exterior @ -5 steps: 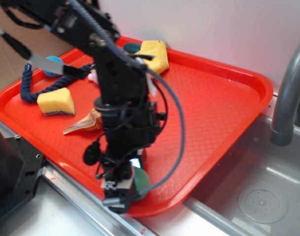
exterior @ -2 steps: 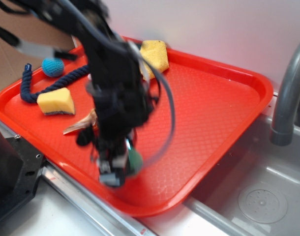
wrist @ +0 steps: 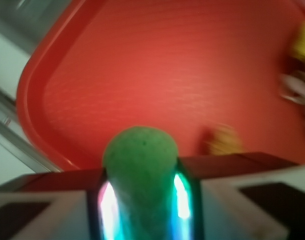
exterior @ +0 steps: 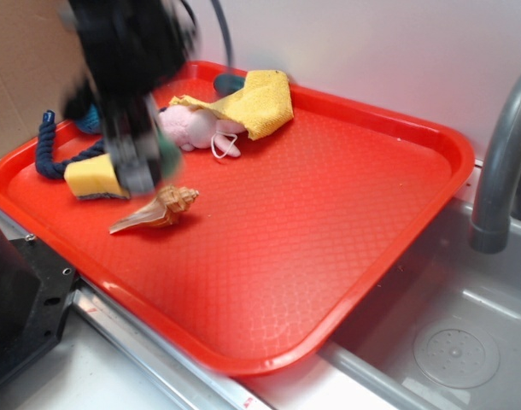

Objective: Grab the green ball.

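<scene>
Jaws: clamped on the ball [wrist: 140,165], one pad on each flank, the gripper [exterior: 145,166] raised clear of the tray [exterior: 329,222].
Ball: green, matte, round; looks light and slightly yielding, likely to roll out if pinched off-centre.
Hold: across its widest part, as now.
Below: a shell [exterior: 158,209] and a sponge [exterior: 94,179] lie on the tray.

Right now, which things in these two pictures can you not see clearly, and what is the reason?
- Fingers, exterior view: motion blur smears them; their shape is unclear.
- Green ball: sharp enough in the wrist view, only a green sliver behind the blurred arm in the exterior view.
- Blue ball, exterior view: mostly hidden behind the arm.
- Shell: in the wrist view just a yellowish smudge.
- Rope, exterior view: partly covered by the arm.
</scene>
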`<state>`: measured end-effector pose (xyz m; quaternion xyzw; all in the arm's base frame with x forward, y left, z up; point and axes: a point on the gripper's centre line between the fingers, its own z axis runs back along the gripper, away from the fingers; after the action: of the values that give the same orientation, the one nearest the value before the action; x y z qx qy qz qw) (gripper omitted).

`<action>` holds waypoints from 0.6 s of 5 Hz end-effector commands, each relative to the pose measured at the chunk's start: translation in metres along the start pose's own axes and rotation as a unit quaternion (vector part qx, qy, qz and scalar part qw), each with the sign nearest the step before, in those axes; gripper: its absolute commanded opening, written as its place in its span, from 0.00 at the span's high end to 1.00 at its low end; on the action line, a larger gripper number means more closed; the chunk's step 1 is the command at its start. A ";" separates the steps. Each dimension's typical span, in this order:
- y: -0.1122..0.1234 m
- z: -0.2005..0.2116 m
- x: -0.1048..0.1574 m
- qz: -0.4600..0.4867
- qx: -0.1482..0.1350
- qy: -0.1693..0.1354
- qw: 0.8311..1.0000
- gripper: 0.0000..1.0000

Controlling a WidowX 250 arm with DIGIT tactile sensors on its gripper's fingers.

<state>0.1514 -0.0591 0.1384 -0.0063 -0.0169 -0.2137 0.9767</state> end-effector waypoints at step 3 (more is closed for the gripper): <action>0.066 0.092 -0.022 0.236 -0.002 -0.061 0.970 1.00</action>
<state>0.1885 0.0282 0.2199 -0.0300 -0.0536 0.0182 0.9979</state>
